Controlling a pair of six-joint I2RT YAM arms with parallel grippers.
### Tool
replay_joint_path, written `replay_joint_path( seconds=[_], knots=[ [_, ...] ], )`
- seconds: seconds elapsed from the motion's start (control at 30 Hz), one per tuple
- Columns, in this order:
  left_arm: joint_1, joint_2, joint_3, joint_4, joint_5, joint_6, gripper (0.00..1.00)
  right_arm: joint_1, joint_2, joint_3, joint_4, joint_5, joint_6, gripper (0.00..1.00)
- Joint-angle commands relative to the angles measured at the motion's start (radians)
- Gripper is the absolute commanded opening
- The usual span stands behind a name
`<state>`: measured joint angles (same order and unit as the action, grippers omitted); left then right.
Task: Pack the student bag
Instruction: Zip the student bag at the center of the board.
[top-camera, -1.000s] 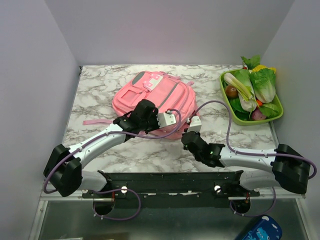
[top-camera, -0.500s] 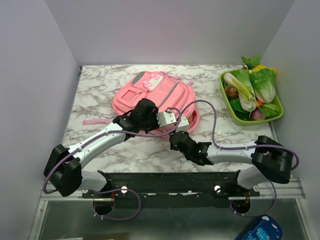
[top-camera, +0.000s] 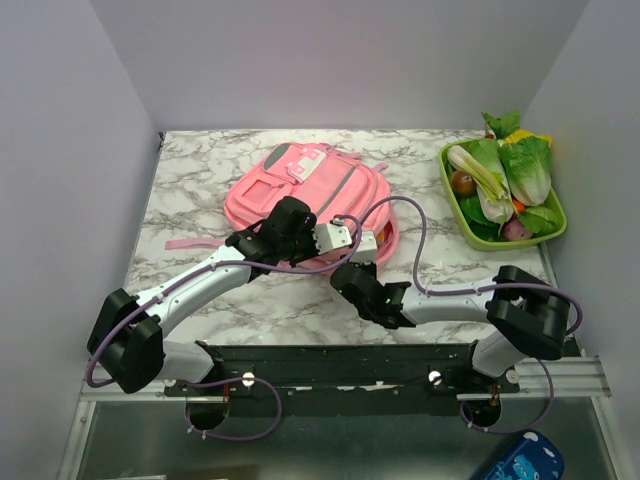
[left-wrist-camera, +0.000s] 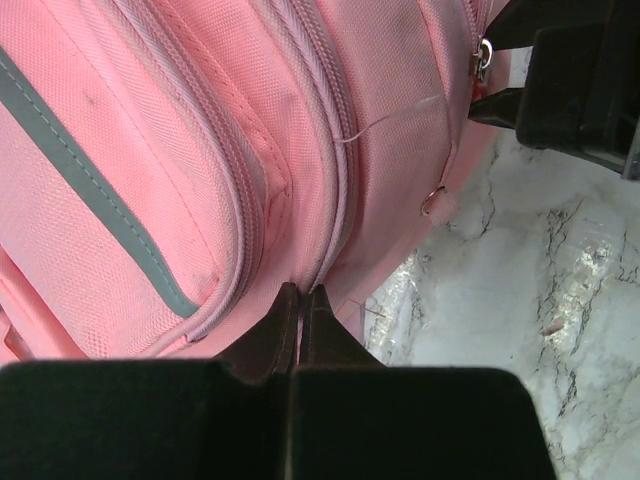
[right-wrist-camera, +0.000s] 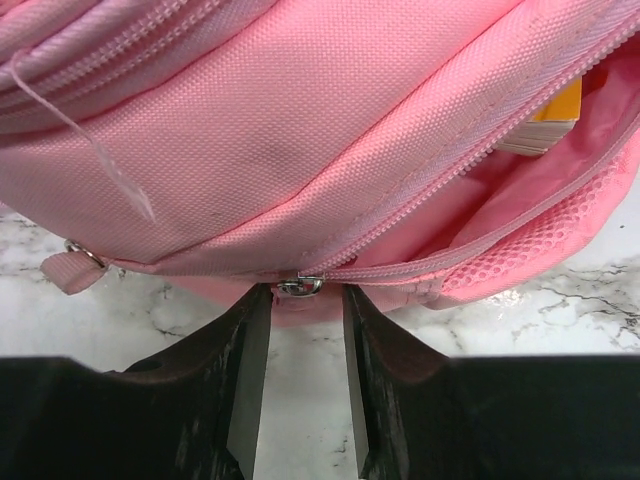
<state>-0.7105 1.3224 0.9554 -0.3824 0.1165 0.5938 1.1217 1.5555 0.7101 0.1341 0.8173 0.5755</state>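
**Pink bag with both tools at its near edge**

Pink fabric is filling both wrist views. Only the top view is showing the whole student bag (top-camera: 300, 190), which is lying flat on the marble bench (top-camera: 200, 165), left of centre and toward the far side. It is also showing a green tray (top-camera: 510, 243) of vegetables sitting at the far right, well apart from the bag.

The right wrist view and the top view are showing a zip gaping on the right, with a yellow-orange item (right-wrist-camera: 555, 110) sitting inside. The left wrist view is showing closed zips and a grey stripe.

The left tool (left-wrist-camera: 302, 295) is pressing its tips together against a zip seam, and I cannot tell if any cloth is caught between them. The right tool (right-wrist-camera: 301, 292) is standing partly open, with the metal zip slider (right-wrist-camera: 298, 285) sitting in the gap, not clamped.
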Motion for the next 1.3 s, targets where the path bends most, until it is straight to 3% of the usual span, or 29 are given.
replay_joint_path(
  seconds=[0.0,0.17,0.27,0.3,0.4,0.57,0.7,1.13,1.27],
  knots=[
    [0.005,-0.011,0.014,-0.047,-0.005,-0.026,0.0,0.009,0.055,0.032,0.012,0.108,-0.048,0.44],
    [0.005,-0.015,0.013,-0.053,-0.009,-0.028,0.0,0.018,0.057,0.032,0.047,0.083,-0.077,0.43],
    [0.005,-0.017,0.006,-0.053,-0.014,-0.023,0.0,0.018,0.034,0.012,0.087,0.057,-0.089,0.28],
    [0.005,-0.017,0.003,-0.05,-0.021,-0.022,0.0,0.021,0.022,0.005,0.09,0.051,-0.089,0.16],
    [0.006,-0.017,-0.004,-0.049,-0.031,-0.017,0.0,0.042,-0.076,-0.034,0.061,0.048,-0.085,0.01],
    [0.008,-0.017,-0.014,-0.044,-0.037,-0.006,0.0,0.05,-0.257,-0.142,0.003,0.013,-0.08,0.01],
    [0.014,-0.028,-0.021,-0.046,-0.04,0.003,0.0,0.05,-0.31,-0.175,-0.089,0.017,-0.059,0.01],
    [0.019,-0.072,-0.027,-0.067,-0.028,-0.005,0.0,0.007,-0.362,-0.196,-0.2,0.031,-0.025,0.01],
    [0.017,-0.1,-0.026,-0.093,-0.012,-0.002,0.0,-0.072,-0.371,-0.14,-0.229,0.005,-0.025,0.01]
  ],
)
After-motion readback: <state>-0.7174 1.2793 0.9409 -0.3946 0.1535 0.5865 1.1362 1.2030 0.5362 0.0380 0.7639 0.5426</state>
